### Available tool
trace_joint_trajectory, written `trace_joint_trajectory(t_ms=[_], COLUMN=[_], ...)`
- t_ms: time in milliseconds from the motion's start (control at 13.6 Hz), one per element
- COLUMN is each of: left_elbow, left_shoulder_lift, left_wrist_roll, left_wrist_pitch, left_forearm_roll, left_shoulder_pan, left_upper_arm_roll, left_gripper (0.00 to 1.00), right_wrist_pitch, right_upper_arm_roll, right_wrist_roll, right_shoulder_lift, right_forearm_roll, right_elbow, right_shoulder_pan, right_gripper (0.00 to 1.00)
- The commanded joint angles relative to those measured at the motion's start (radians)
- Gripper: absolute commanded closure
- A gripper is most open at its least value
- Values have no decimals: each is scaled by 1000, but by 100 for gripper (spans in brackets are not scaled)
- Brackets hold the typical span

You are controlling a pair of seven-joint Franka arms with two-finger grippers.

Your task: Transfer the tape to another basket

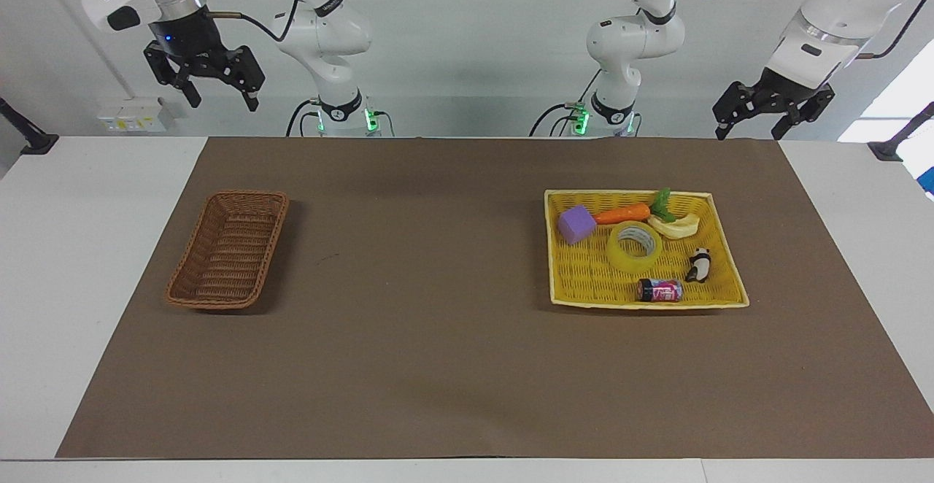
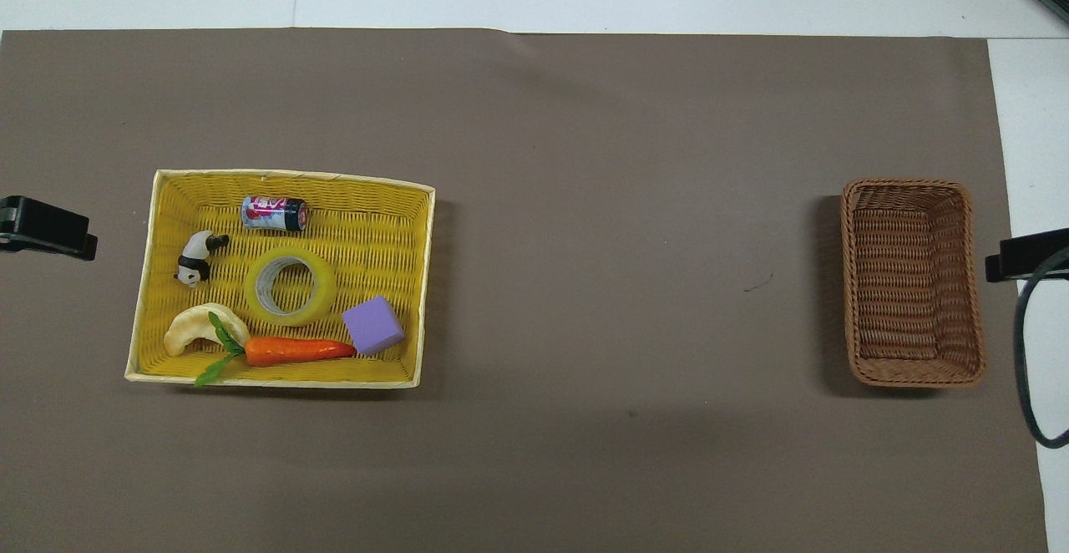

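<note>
Six things share the yellow tray (image 1: 719, 246) at the left arm's end of the table (image 1: 95, 249), w/ the tape (image 1: 634, 246) about mid-tray. Tape lies flat, hole facing up, so no long axis to speak of. Around it: purple cube (image 1: 576, 224) and carrot (image 1: 622, 214) on the side nearer the robots, pale curved piece (image 1: 675, 225) just beside the carrot's green top, panda figure (image 1: 700, 265) toward the tray's outer wall, small can (image 1: 660, 290) on its side, farther from the robots. Cube looks just apart from the roll, though the gap is hard to read. Nothing sits on top of the tape; approach from above is unblocked.

Brown wicker basket (image 1: 228, 249) stands well apart at the right arm's end, on the brown mat (image 1: 438, 322), long axis running away from the robots, nothing in it.

Both arms wait, raised. Left pincer (image 1: 773, 114) hangs near the tray's outer end, fingers apart, holding nothing. Right pincer (image 1: 219, 89) hangs over the table's edge at its own end, fingers likewise spread and unloaded.
</note>
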Motion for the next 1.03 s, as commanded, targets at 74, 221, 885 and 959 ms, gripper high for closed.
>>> trace_joint_trajectory(t_ms=[74,221,885,959], left_elbow=[1,-2,-33,-36], left_shoulder_lift=[-5,-7,-25,-25], left_wrist_roll=[19,21,19,22], left_wrist_pitch=[-15,-14,-3,-3], left_forearm_roll=[-13,-13,-15,-15], left_shoulder_pan=[10,12,12,12], left_upper_arm_roll=[-8,-6,-5,-5], left_gripper=[0,0,0,0], right_wrist_pitch=[-6,-6,-8,-6], right_upper_arm_roll=[1,0,0,1], right_wrist_roll=[-23,-23,-23,-23], right_shoulder_lift=[-18,-18,-18,-18], right_forearm_roll=[16,18,16,16], right_elbow=[-19,-17,-17,-17], right_shoulder_pan=[-8,-10,-8,-8], right_gripper=[0,0,0,0])
